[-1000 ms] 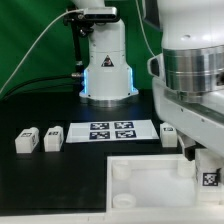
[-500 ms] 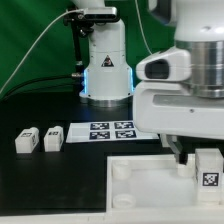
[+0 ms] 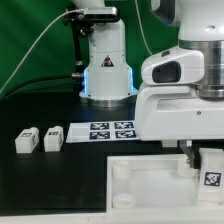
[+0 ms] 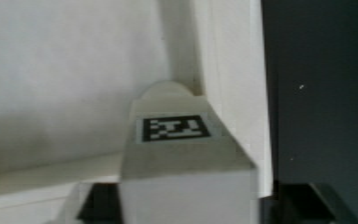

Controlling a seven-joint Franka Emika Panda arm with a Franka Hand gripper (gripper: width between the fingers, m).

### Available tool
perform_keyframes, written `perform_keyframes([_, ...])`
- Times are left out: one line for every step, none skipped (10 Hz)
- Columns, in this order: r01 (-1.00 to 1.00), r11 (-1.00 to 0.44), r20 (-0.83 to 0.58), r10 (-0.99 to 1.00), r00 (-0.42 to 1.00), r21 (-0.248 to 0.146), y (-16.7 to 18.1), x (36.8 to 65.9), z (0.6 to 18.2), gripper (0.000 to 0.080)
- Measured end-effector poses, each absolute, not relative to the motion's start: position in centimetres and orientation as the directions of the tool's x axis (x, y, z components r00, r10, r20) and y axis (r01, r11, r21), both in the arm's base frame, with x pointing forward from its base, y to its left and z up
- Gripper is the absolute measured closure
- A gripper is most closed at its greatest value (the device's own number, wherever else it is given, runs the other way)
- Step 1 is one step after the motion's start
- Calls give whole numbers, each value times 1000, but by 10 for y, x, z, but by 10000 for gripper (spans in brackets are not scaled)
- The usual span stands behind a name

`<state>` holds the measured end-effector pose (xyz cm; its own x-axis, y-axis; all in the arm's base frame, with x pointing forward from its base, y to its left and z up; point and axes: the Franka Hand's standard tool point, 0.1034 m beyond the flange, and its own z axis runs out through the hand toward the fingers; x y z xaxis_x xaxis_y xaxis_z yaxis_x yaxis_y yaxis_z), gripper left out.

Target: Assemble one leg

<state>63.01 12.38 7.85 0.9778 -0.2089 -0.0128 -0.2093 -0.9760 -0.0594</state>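
Note:
My gripper (image 3: 207, 160) is shut on a leg (image 3: 211, 172), a small white block with a square tag, and holds it upright over the right side of the white tray (image 3: 140, 172). In the wrist view the leg (image 4: 179, 150) sits between my two dark fingers (image 4: 101, 206), close to the tray's raised wall (image 4: 226, 70). Two more legs (image 3: 25, 140) (image 3: 53, 138) lie on the black table at the exterior view's left.
The marker board (image 3: 110, 130) lies beyond the tray. The white base of a second robot arm with a blue-lit ring (image 3: 105, 70) stands at the back. My arm's bulk (image 3: 185, 95) hides the table at the exterior view's right.
My arm's wrist has swung toward the exterior view's left and now covers a leg that lay right of the marker board. The held leg stays over the tray's right side, at about the same height.

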Motion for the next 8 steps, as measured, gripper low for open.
perform_keyframes([-347,-936,-20,-347,938,-55,122,630,78,493])
perform_keyframes([-462,-885,-29,-461,887,-55,119,631,78,493])
perform_keyframes([-602,-797,-39,-601,799,-50,115,631,78,497])
perform_keyframes([-728,-684,-49,-727,685,-36,114,630,78,501])
perform_keyframes([-828,-560,-59,-826,560,-31,114,629,77,501])
perform_keyframes([-945,-326,-93,-941,326,-20,113,629,75,503])
perform_keyframes([-994,-110,-114,-987,109,-2,115,628,74,503])
perform_keyframes([-1000,-32,-124,-992,31,-1,114,629,75,503])
